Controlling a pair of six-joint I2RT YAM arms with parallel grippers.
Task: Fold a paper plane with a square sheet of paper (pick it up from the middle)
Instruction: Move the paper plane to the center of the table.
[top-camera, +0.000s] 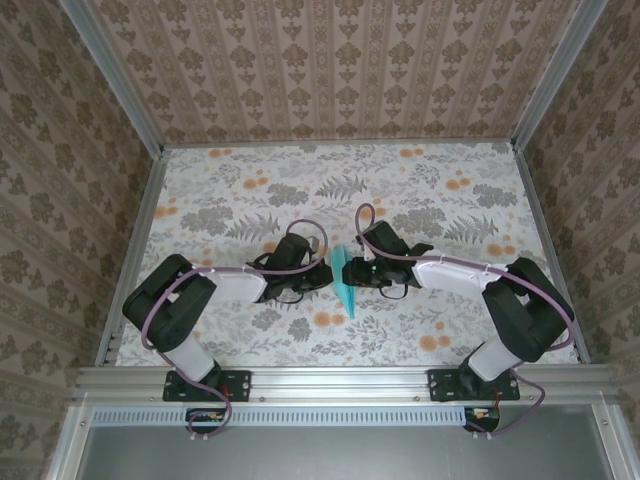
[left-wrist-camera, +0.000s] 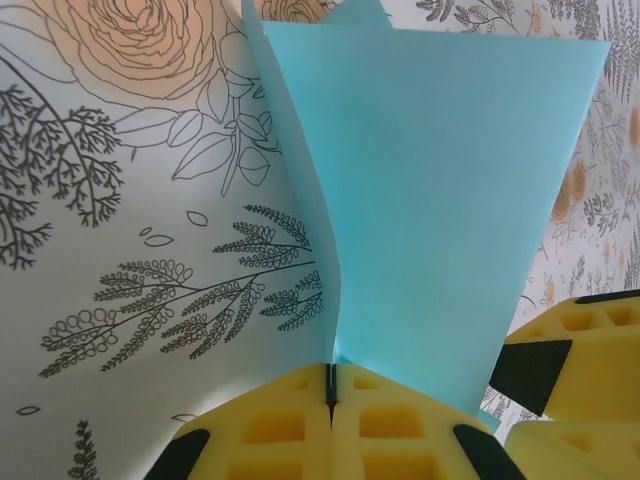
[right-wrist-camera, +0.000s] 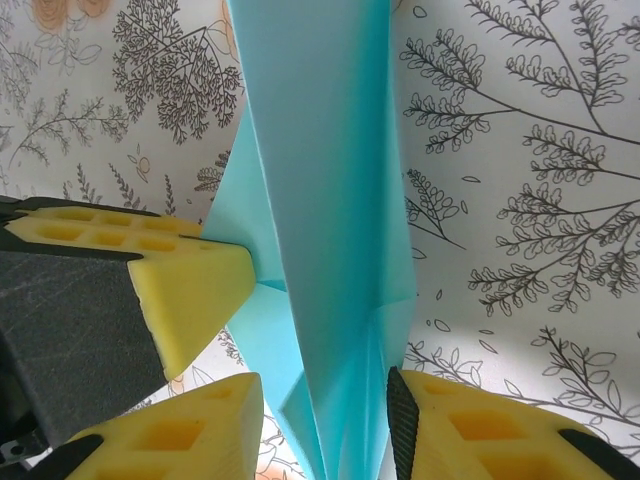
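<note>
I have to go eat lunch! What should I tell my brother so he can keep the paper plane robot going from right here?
The left pincer is shut, pinching an edge of the turquoise paper.
The right pincer has a finger on each side of the same paper; can't tell if it squeezes.
The paper sits between both pincers, over the middle of the floral table.
Done: it is folded into a narrow, pointed, layered shape.
Left: probably the last creases, then setting it down.

Smooth matt paper plane (left-wrist-camera: 440, 200), matt yellow plastic-looking fingers (left-wrist-camera: 290, 430), matt printed tabletop (top-camera: 300, 180), brushed metal rail (top-camera: 340, 380)
</note>
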